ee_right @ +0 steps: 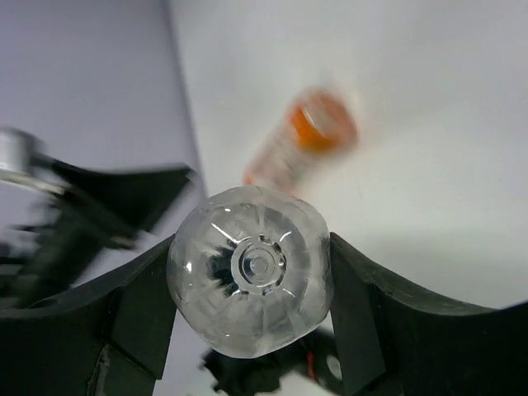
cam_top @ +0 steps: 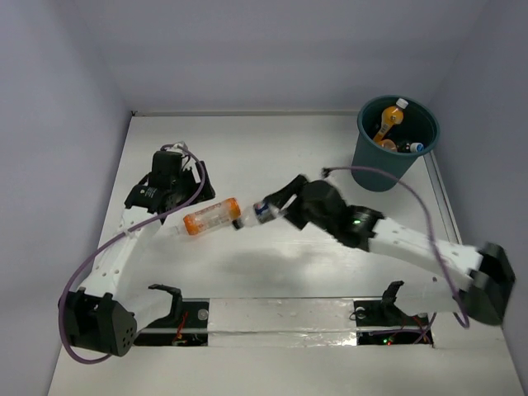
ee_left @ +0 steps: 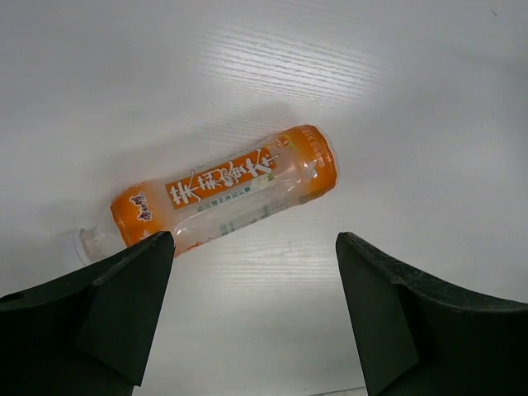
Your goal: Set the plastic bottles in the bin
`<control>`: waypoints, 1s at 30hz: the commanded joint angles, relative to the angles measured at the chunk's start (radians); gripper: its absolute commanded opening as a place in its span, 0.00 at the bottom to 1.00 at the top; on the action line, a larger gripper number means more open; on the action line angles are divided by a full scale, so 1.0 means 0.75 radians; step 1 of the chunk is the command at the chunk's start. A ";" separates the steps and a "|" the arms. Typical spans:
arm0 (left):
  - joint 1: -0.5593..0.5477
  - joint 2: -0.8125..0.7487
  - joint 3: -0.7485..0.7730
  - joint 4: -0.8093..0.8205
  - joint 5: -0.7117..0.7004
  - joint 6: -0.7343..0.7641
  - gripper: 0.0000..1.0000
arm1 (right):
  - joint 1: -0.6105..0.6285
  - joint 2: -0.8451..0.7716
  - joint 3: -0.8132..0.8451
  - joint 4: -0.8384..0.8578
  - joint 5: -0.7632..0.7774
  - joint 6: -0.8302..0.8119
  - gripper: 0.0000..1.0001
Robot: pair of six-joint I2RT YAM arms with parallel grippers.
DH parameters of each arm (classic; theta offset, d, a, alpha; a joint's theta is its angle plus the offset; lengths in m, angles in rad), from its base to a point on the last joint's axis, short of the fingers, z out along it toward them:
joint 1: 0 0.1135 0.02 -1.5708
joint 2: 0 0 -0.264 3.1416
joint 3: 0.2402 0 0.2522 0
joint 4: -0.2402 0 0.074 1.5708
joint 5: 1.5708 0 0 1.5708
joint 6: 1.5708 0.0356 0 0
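Observation:
An orange bottle (cam_top: 211, 217) (ee_left: 239, 194) lies on its side on the white table, its neck away from the right arm. My left gripper (cam_top: 186, 188) (ee_left: 254, 241) hovers over it, open, and nothing is between its fingers. My right gripper (cam_top: 271, 210) (ee_right: 250, 276) is shut on a clear bottle (cam_top: 254, 215) (ee_right: 250, 280), held off the table with its base facing the wrist camera. In the right wrist view the orange bottle (ee_right: 309, 140) shows blurred beyond it. The dark teal bin (cam_top: 388, 169) stands at the far right with an orange bottle (cam_top: 388, 124) and a darker one (cam_top: 408, 147) inside.
The left gripper is over the left part of the table, the right one over the middle. The left gripper (ee_right: 107, 206) appears blurred at the left of the right wrist view. Walls enclose the table on the left, back and right. A purple cable (cam_top: 412, 194) loops over the right arm.

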 commanded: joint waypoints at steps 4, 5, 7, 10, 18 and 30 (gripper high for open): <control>0.003 -0.102 -0.003 0.019 0.108 0.001 0.76 | -0.492 -0.466 0.301 -0.307 0.346 -0.611 0.43; 0.003 -0.108 -0.018 0.021 0.117 -0.001 0.76 | -0.555 -0.467 0.369 -0.368 0.375 -0.677 0.43; 0.003 -0.125 -0.028 0.019 0.158 0.011 0.76 | -0.722 -0.438 0.500 -0.424 0.467 -0.871 0.43; 0.003 -0.137 -0.040 -0.003 0.209 0.058 0.77 | -0.909 -0.336 0.711 -0.498 0.553 -1.060 0.43; -0.023 -0.233 -0.102 -0.058 0.270 0.126 0.77 | -1.218 0.052 1.068 -0.624 0.423 -1.273 0.44; -0.023 -0.364 0.033 -0.024 0.295 0.042 0.77 | -1.111 0.012 1.286 -0.798 0.034 -1.257 0.88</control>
